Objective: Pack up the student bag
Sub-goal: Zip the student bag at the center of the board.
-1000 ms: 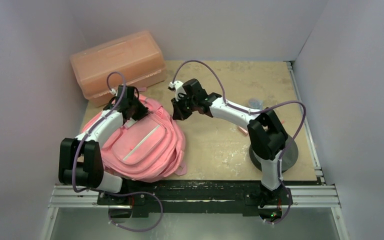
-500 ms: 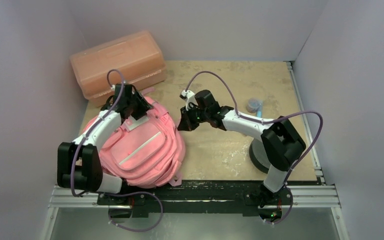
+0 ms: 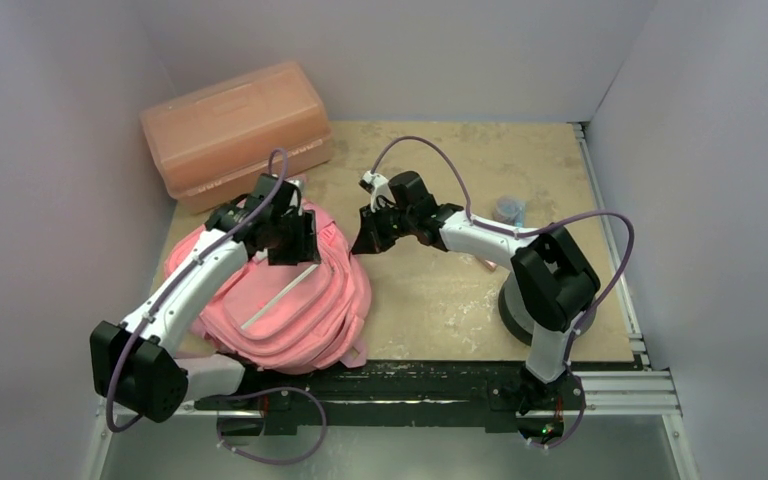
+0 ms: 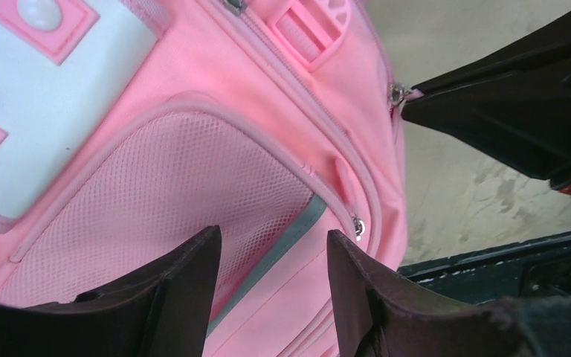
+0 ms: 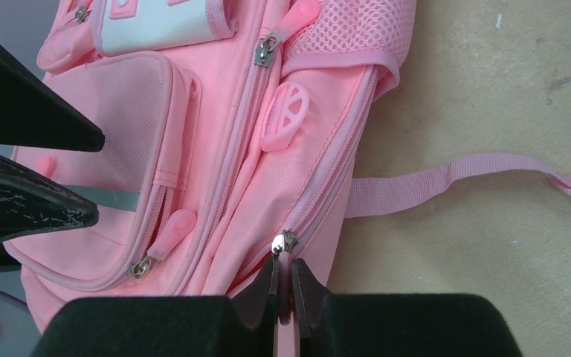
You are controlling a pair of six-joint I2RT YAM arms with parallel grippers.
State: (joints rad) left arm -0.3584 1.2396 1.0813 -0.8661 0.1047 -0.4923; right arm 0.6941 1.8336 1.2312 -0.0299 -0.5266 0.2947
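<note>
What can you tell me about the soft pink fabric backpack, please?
The soft pink fabric backpack lies front-up on the table, left side. It shows zip pockets, a mesh pocket, a light grey strip and a white patch; one strap trails across the wood. The right gripper pinches a side zip pull; the open left gripper hangs over the mesh.

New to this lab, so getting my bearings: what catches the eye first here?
A pink bag lies near left on the table, an orange box behind it in the far corner. The right gripper is shut on a zipper pull at the bag's edge, while the left gripper hangs open over the mesh pocket.
</note>
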